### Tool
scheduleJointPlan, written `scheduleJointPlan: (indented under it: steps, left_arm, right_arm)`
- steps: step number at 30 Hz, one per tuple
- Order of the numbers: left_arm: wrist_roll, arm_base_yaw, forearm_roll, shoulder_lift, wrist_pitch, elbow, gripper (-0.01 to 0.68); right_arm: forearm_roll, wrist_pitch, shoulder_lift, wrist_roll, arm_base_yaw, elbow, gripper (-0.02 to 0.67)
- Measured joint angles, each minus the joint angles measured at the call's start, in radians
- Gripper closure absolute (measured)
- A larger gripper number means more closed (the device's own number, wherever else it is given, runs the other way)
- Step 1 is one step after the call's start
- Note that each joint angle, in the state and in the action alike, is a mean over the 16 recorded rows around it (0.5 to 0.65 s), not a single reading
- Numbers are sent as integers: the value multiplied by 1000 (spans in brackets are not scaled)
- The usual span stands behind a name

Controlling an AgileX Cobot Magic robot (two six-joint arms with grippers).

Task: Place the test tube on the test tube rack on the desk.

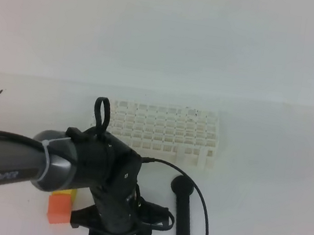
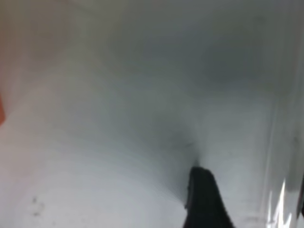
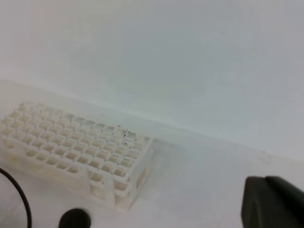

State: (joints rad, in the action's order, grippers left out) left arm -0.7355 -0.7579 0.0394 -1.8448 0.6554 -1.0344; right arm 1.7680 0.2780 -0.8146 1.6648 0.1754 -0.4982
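White test tube rack (image 1: 164, 131) at frame centre holds no visible tube; the clear test tube (image 2: 280, 190) lies beside the left gripper (image 1: 112, 228), whose spread is hidden. Lifting remains.

Desk (image 1: 267, 168) under me reads as plain matte white, smooth. Test tube rack (image 1: 164, 129) looks like white moulded plastic, dull finish; black stick (image 1: 182, 210) beside it is matte, orange cube (image 1: 60, 207) flat-coloured and unglossy. My left arm (image 1: 16, 165) has a smooth grey satin shell, wrist housing black with a slight sheen.
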Motion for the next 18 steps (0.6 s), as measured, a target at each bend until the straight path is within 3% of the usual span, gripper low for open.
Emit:
scheduleJointPlan:
  steps: [13, 18]
  left_arm:
    - [93, 0, -32, -14, 53, -39, 532]
    - [122, 0, -34, 37, 84, -96, 561]
  right_arm:
    - [-2, -55, 0, -32, 8, 0, 650]
    - [-5, -104, 0, -47, 18, 1, 650]
